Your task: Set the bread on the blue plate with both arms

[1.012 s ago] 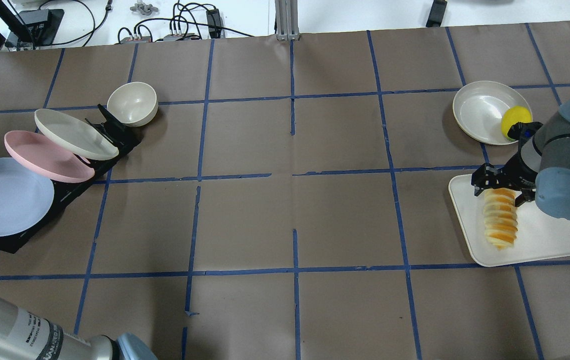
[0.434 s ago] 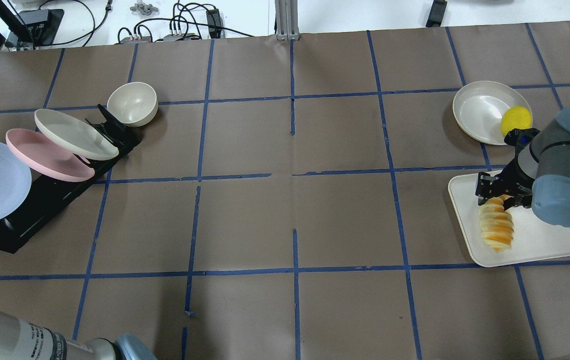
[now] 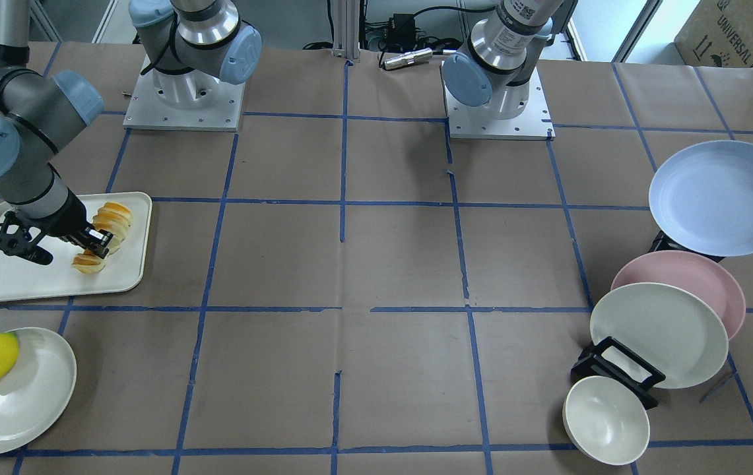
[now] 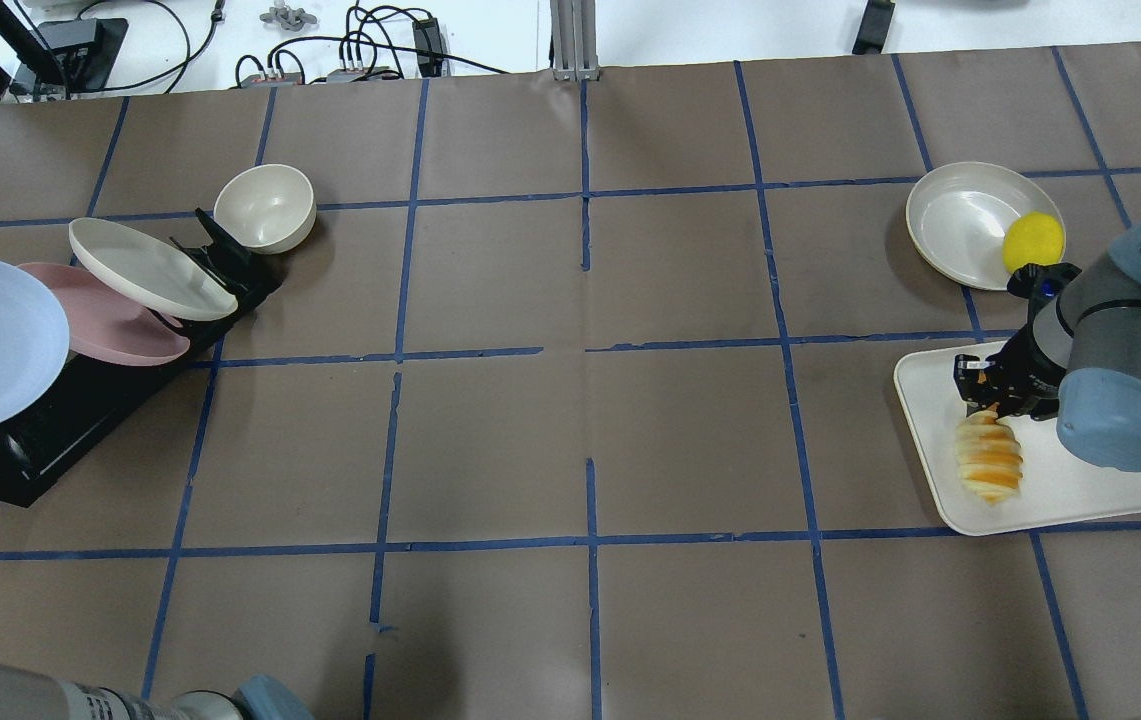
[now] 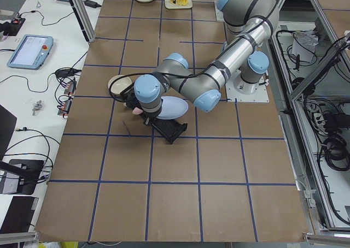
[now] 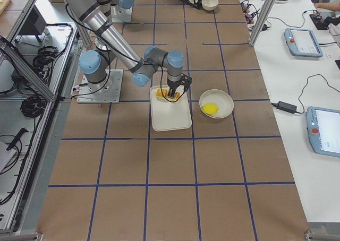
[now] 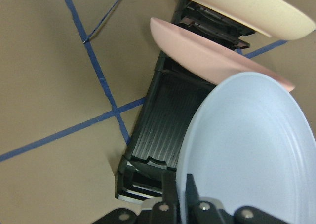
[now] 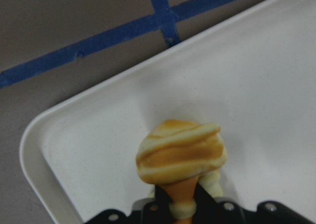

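L gripper (image 7: 183,199): jaws clamped on the rim of the blue plate (image 7: 247,150), one finger on each face. Plate fans out away from the jaws, tilted, up over the black rack (image 7: 158,135); the rack's ribbed bed just below the jaws is bare. Past the plate's far edge the pink plate (image 7: 212,56) leans in the rack, then the cream plate (image 7: 242,7) behind that; can't tell if blue touches pink. Farthest from the jaws, off the rack's other end, a cream bowl (image 4: 265,207) sits on the table (image 4: 590,440)

R gripper (image 8: 180,206): jaws closing on one narrow end of the bread (image 8: 180,152). Loaf pokes straight out ahead of the jaws, free end toward the white tray (image 8: 89,150) w/ a soft shadow under it; can't tell if that tip touches the tray. Ahead of the tip is the tray's rounded corner, then brown table w/ a blue tape line (image 8: 113,36) crossing. Behind the jaws, wrist side & off the tray, a cream dish (image 4: 960,215) w/ a yellow lemon (image 4: 1033,241) on the rim nearest the gripper. Bread & blue plate are well apart, at opp ends of the table, each in its own jaws
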`<action>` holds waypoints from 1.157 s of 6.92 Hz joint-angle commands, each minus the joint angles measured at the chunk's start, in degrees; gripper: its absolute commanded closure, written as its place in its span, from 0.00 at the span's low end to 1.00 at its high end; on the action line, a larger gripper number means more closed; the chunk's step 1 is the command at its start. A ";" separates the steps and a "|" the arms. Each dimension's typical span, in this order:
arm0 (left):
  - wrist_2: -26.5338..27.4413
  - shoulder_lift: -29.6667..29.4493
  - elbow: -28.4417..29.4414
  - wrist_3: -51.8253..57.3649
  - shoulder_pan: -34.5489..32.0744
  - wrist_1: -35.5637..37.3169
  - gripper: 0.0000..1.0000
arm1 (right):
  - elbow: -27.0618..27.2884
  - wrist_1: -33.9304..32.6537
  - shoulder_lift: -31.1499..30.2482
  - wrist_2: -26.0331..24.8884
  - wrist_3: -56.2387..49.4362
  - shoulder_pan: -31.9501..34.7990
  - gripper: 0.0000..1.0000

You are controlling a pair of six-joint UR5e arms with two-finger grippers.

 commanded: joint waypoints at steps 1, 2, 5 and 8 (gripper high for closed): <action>-0.13 4.80 -3.64 -15.07 -11.46 -1.24 0.95 | -2.50 1.06 -4.54 -0.43 -0.15 0.57 0.92; -0.49 5.34 -6.10 -20.71 -15.43 -0.72 0.95 | -4.00 2.90 -5.87 -0.52 -0.33 0.83 0.92; -3.12 4.20 -14.35 -37.94 -27.99 13.37 0.95 | -20.47 21.47 -6.58 0.09 -2.26 2.32 0.91; -3.30 4.47 -20.10 -55.96 -38.21 24.41 0.95 | -26.42 24.45 -6.49 3.35 -1.82 15.71 0.89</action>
